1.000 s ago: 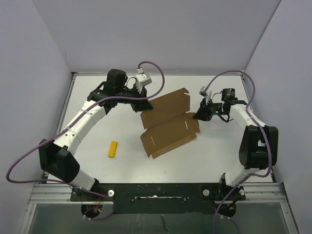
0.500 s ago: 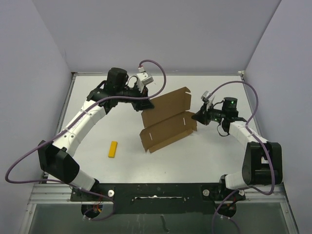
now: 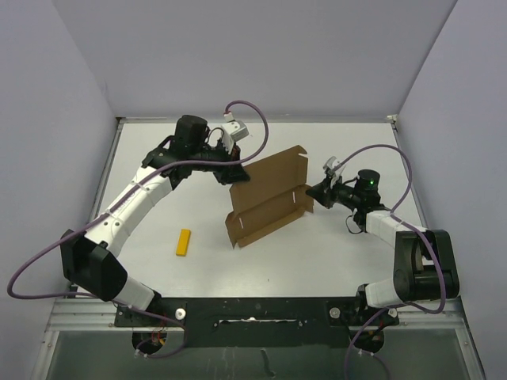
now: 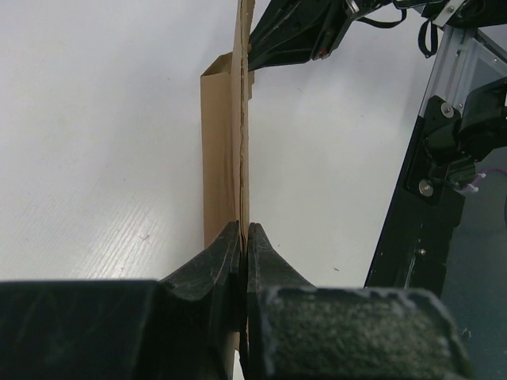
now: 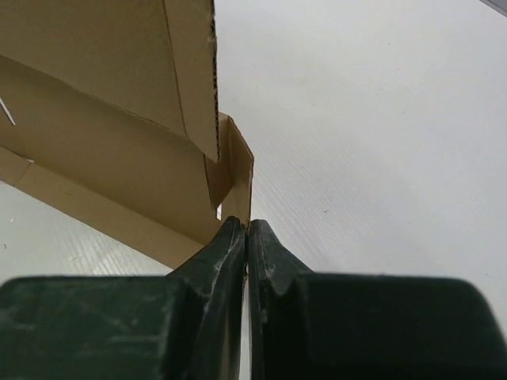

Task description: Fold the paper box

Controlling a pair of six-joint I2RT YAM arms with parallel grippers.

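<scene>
Paper box [image 3: 269, 188] is creased brown corrugated cardboard, thin, with slotted flaps.

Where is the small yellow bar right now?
Top view: the yellow bar lies on the table, left of the paper box and apart from it, beside the left arm.
</scene>
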